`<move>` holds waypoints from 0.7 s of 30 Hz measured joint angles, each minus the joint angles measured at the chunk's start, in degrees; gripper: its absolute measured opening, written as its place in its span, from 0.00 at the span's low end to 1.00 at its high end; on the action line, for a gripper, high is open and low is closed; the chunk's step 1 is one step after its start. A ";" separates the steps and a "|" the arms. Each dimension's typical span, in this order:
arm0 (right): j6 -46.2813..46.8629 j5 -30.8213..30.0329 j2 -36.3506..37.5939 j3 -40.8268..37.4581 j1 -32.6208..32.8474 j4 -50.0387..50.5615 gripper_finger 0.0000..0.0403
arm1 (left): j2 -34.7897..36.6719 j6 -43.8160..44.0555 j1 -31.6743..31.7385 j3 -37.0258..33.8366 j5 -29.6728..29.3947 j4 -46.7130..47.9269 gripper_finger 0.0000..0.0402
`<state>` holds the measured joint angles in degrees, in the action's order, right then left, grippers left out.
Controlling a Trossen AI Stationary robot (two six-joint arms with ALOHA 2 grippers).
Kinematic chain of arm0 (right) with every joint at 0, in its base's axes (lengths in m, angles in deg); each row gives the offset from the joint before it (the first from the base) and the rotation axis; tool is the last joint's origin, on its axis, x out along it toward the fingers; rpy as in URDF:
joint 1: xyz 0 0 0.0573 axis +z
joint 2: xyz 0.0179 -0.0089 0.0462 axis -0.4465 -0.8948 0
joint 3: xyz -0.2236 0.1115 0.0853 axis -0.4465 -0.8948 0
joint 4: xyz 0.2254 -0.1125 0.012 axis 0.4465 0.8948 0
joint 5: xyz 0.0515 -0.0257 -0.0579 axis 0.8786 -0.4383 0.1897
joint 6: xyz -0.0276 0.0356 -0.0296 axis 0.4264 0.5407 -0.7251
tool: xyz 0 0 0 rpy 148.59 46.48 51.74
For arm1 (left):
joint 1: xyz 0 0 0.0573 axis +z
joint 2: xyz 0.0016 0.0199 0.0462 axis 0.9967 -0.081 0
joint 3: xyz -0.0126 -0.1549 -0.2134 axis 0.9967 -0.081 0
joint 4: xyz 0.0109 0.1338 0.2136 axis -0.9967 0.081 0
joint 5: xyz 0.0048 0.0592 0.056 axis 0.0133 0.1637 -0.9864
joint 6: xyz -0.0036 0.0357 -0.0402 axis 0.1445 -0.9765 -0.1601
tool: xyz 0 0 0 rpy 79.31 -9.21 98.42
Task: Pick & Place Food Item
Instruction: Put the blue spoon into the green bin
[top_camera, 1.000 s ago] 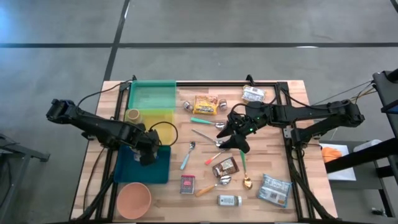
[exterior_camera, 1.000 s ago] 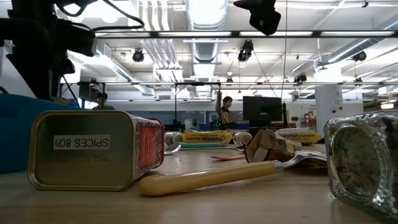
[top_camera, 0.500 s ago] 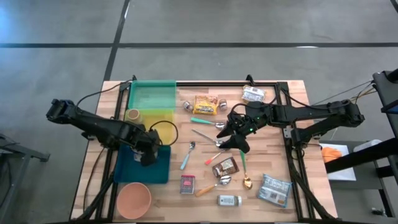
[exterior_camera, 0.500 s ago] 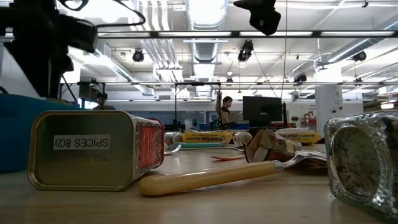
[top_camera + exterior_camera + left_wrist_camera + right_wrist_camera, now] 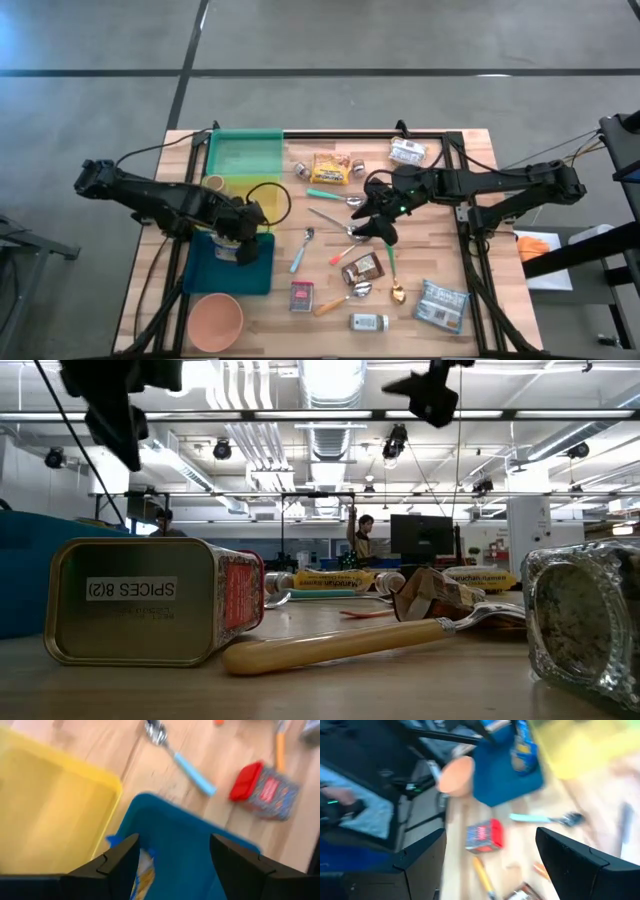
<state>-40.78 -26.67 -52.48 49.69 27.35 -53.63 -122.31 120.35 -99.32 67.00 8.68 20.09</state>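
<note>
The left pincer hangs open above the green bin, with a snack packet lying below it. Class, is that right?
Not quite. The bin is blue, not green. The high view shows the left pincer open over the blue bin; the left wrist view shows the snack packet lying in it.

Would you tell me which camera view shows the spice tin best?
The low view: the spice tin lies close up, its label readable. The high view shows it small; both wrist views show it blurred.
</note>
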 joint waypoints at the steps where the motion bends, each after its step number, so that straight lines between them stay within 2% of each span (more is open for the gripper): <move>1: 0.56 -1.42 0.00 0.00 -0.02 1.16 0.75 | 0.00 0.37 0.44 0.00 0.42 -1.38 0.62; 4: 2.02 -3.78 0.00 0.00 -0.16 4.73 0.75 | -0.09 2.63 1.85 -0.04 1.50 -4.24 0.62; 10: 5.07 -5.43 0.46 0.00 -0.85 8.29 0.75 | -3.53 13.28 5.92 -0.05 4.94 -12.01 0.62; 14: 6.36 -7.23 0.83 0.00 -1.82 8.61 0.75 | -8.89 17.74 6.68 1.59 6.02 -14.84 0.62; 21: 6.68 -7.38 1.22 0.00 -2.51 9.29 0.75 | -20.33 19.47 7.22 8.28 6.66 -12.92 0.62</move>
<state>-34.10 -34.05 -51.26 49.69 24.84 -44.34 -142.64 139.82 -92.10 75.28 15.35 7.17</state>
